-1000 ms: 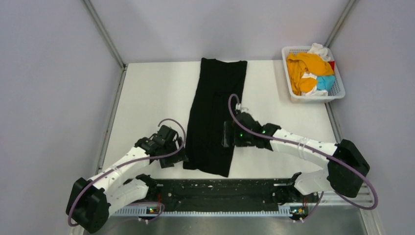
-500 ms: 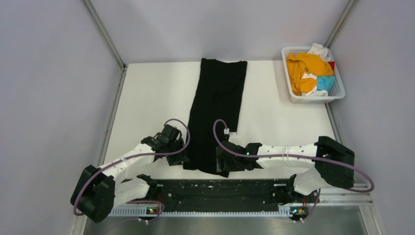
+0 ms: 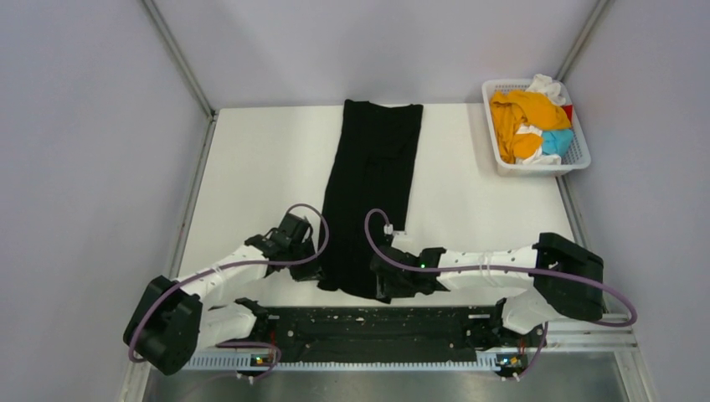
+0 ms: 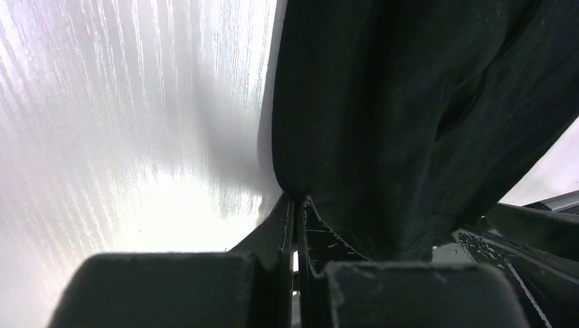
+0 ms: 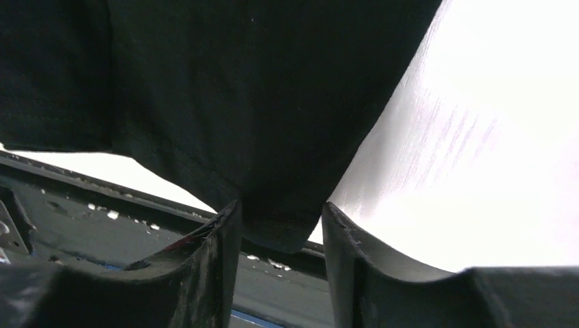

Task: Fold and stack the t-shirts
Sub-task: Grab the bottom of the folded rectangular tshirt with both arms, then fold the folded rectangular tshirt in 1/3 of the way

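A large black t-shirt [image 3: 373,167], folded into a long strip, lies on the white table [image 3: 259,167] from the back edge to the near edge. My left gripper [image 3: 314,270] sits at its near left corner. In the left wrist view the gripper [image 4: 298,201] is shut, pinching the edge of the black cloth [image 4: 410,102]. My right gripper [image 3: 381,283] is at the near right corner. In the right wrist view its jaws [image 5: 281,208] stand apart, and the corner of the t-shirt [image 5: 259,89] hangs between them. Orange [image 3: 519,113], white [image 3: 546,84], light blue [image 3: 557,141] and red [image 3: 568,110] t-shirts lie crumpled in the basket.
A white lattice basket [image 3: 540,170] stands at the back right corner of the table. A black rail [image 3: 377,331] with the arm bases runs along the near edge. Grey walls close in the left, back and right sides.
My right arm swung from the t-shirt's right edge down to its near right corner, its jaws narrowing. My left gripper closed on the near left corner.
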Motion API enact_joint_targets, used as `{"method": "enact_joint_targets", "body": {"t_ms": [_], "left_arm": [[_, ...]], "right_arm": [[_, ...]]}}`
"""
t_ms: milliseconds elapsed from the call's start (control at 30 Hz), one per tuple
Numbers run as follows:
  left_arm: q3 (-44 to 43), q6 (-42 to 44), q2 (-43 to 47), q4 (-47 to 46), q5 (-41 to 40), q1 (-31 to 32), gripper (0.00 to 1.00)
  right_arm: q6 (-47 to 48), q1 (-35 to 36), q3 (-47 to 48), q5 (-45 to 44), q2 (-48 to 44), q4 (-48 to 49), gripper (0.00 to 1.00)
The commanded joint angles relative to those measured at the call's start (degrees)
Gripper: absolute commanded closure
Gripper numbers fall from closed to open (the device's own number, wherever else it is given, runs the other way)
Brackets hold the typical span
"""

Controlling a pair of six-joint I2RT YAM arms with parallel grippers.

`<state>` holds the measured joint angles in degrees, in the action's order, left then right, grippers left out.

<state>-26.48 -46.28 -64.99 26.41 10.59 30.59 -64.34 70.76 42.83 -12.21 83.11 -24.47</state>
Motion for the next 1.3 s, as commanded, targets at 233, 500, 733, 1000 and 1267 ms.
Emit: {"method": "enact_joint_targets", "body": {"t_ms": [233, 500, 733, 1000, 1267], "left_arm": [[-0.6, -3.1, 11.5, 15.3, -12.1, 2.1, 1.0], [-0.1, -5.7, 21.1, 19.8, -5.1, 2.5, 1.0], [-4.2, -4.7, 21.5, 15.1, -1.8, 2.6, 1.0], [-14.0, -1.9, 9.5, 10.2, -8.4, 2.4, 1.0], [-28.6, 3.6, -7.0, 7.9, -11.4, -0.3, 1.0]], "right_arm": [[-1.8, 1.2, -8.3, 8.0, -5.4, 2.9, 1.0], [1.2, 2.1, -7.5, 14.2, -9.5, 6.9, 1.0], [2.8, 2.3, -3.0, 10.8, -10.1, 4.8, 1.0], [8.7, -3.5, 0.4, 5.5, -11.3, 4.6, 1.0], [18.6, -16.9, 5.6, 7.3, -9.4, 4.9, 1.0]]}}
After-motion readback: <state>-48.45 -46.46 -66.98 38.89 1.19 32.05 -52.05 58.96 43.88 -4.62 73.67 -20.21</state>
